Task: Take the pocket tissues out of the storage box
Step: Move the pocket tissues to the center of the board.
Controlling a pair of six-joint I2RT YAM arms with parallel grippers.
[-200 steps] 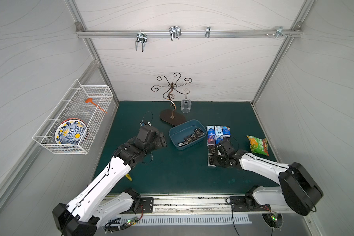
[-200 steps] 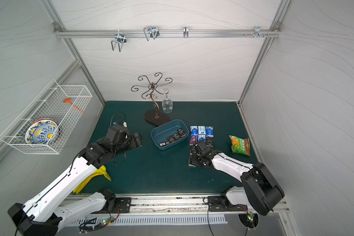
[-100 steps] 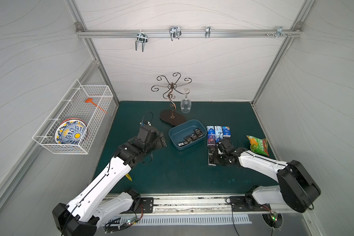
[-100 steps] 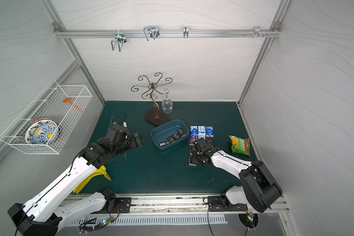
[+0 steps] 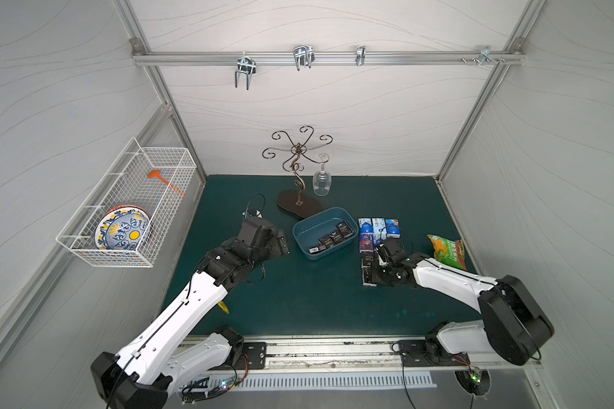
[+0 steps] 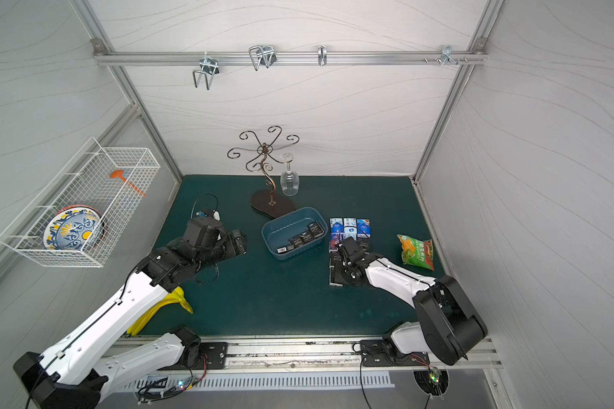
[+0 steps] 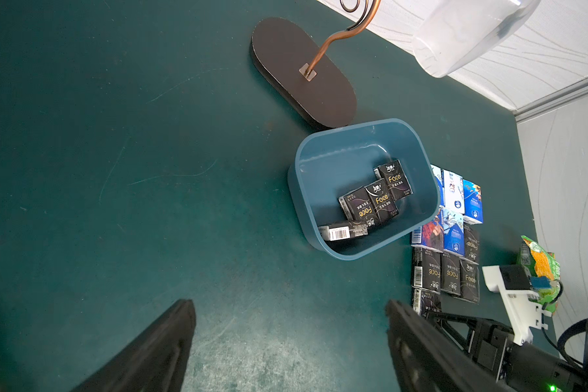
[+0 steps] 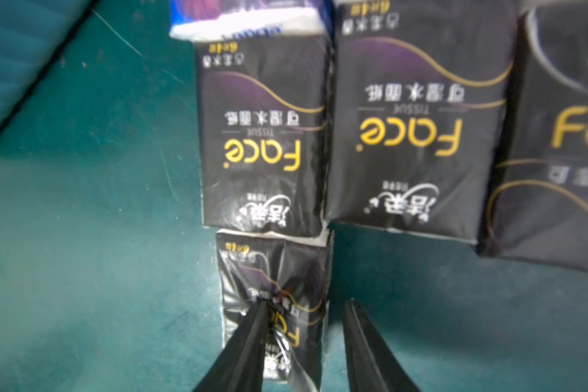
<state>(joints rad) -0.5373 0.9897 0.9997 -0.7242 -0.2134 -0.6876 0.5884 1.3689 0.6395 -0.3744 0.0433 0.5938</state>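
The storage box [image 5: 314, 228] stands on the green mat [image 5: 298, 301] with four black pocket tissues [image 7: 370, 203] lying in the half nearer the right arm, one of them showing its barcode. Just beside the box on that same side a block of packs [image 5: 373, 230] lies edge to edge on the mat: blue-and-white ones at the far end, black ones toward the robot.

The right gripper [image 8: 306, 303] is down at the last black pack [image 8: 275, 271] of the column closest to the box. Its jaws are a little apart. One finger [image 8: 248, 346] presses on the crinkled wrapper and the other sits just off the pack's edge, so the pack lies flat, not pinched.

The left gripper [image 7: 287, 303] hangs over bare mat on the box's opposite side, well apart from it — jaws spread wide, nothing between them.
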